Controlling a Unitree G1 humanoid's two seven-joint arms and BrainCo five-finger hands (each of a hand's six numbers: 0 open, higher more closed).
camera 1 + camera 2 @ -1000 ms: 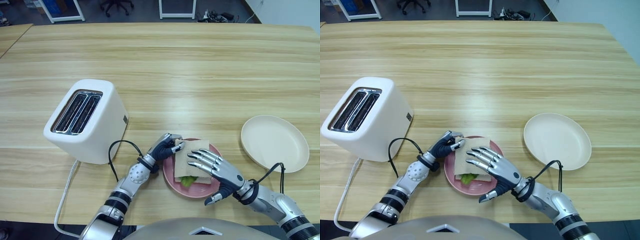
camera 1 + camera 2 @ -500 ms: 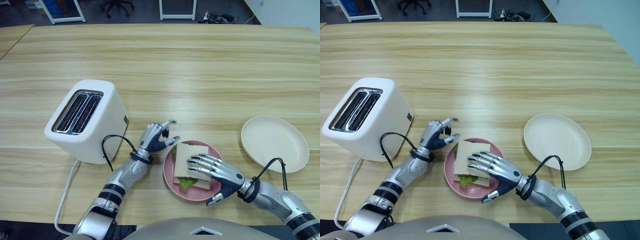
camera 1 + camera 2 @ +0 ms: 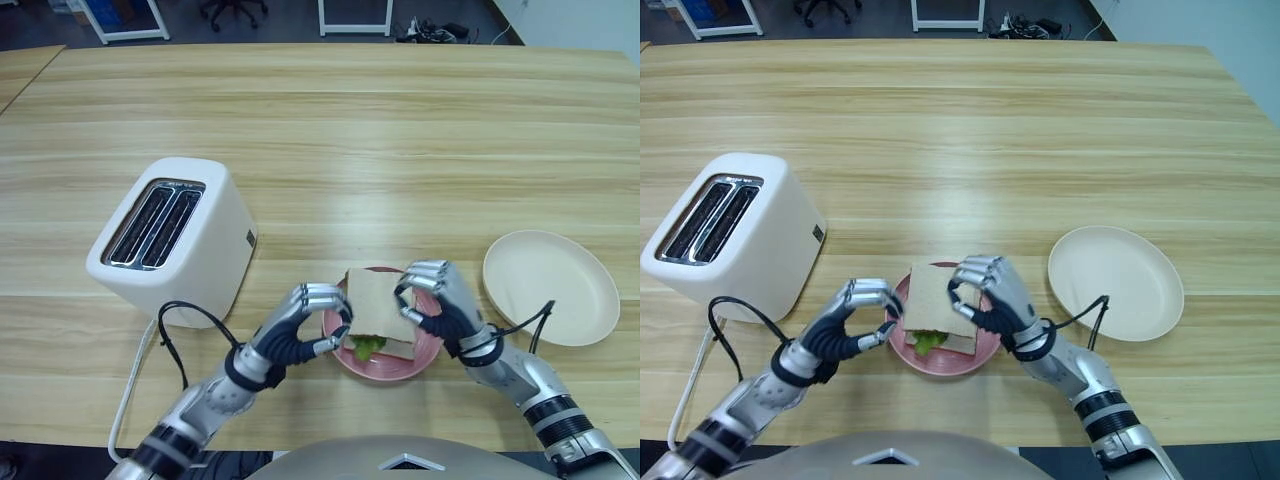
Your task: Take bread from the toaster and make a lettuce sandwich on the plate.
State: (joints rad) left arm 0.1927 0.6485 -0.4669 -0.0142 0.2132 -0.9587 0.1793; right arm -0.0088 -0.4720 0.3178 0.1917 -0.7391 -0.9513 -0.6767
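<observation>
- The pale, squarish lettuce sandwich point(image 3: 376, 312) lies flat on the round pink plate point(image 3: 390, 370), near the front edge of the light wooden table point(image 3: 400, 150); we judge the build essentially done.
- Our left hand point(image 3: 300, 322) reaches over the plate's left rim, curled narrow and holding nothing.
- Our right hand point(image 3: 438, 305) is curled narrow against the sandwich's right edge; it seems to grip nothing, though we cannot tell whether it touches the top slice.
- The boxy white two-slot toaster point(image 3: 172, 243) stands well apart on the left; a round cream plate point(image 3: 550, 288) sits to the right.
- Risk: if the right hand's curled fingers catch the bread as it lifts away, they could drag the top slice off the filling; a sideways sweep of the left hand could shove the plate.
- Risk: the green lettuce leaf point(image 3: 366, 346) pokes out at the near-left corner; a nudge there could pull it free.
- The sandwich's slightly longer axis runs roughly away from us, leaning a little left at the far end; its broad face points up.
</observation>
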